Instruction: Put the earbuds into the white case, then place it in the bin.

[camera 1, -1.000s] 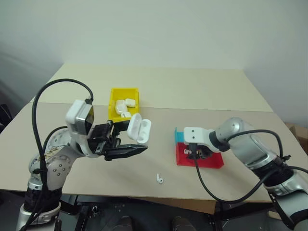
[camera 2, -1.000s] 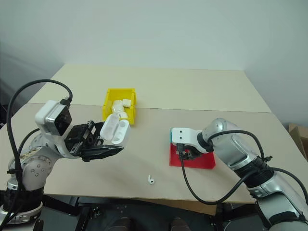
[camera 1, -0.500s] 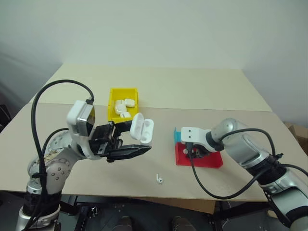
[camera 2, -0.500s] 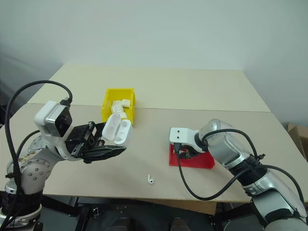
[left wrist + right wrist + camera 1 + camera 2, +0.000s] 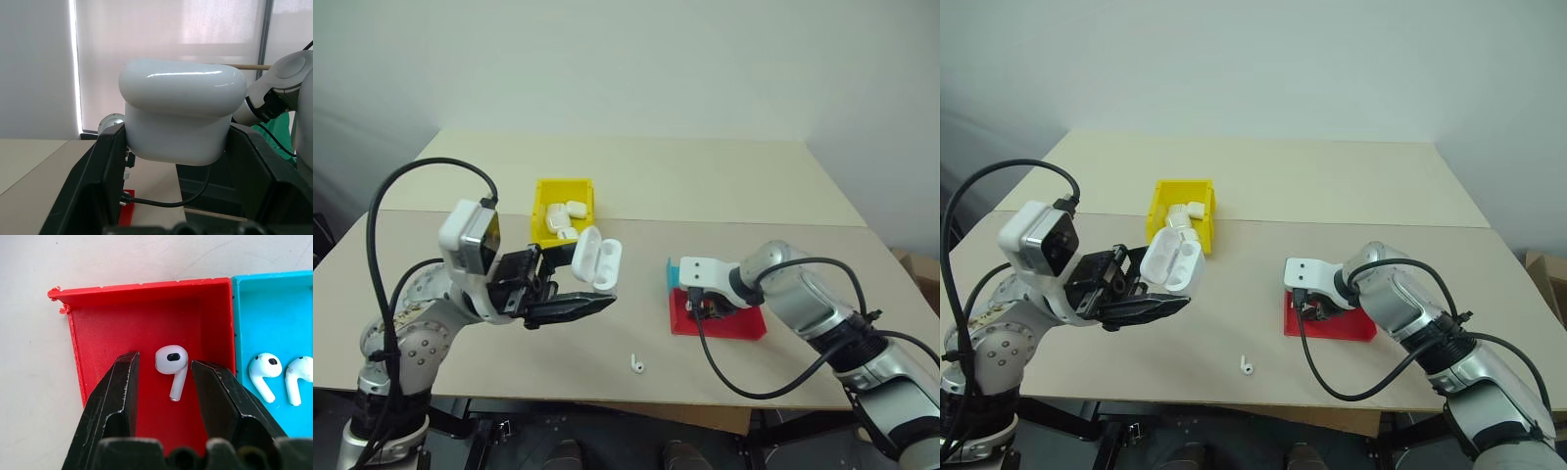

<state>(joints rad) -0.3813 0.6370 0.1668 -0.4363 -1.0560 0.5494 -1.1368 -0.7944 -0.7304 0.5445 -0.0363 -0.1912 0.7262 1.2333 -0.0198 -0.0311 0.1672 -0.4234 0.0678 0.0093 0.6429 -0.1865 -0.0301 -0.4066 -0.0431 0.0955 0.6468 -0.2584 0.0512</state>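
The left gripper (image 5: 570,306) clamps one white case (image 5: 596,261), lid open. The right gripper (image 5: 166,369) stands half open around one earbud (image 5: 172,364) in the red tray (image 5: 112,328); two earbuds (image 5: 279,374) lie beside, in the blue tray (image 5: 274,308).

Left tool (image 5: 570,305) is raised and clamped tight, while the right tool (image 5: 164,377) points downward, fingers parted.

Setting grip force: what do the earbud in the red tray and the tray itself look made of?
Earbud: looks like smooth glossy white hard plastic, with soft highlights. Red tray: probably matte plastic, possibly 3D-printed, given its fine ridged floor and ragged corner.
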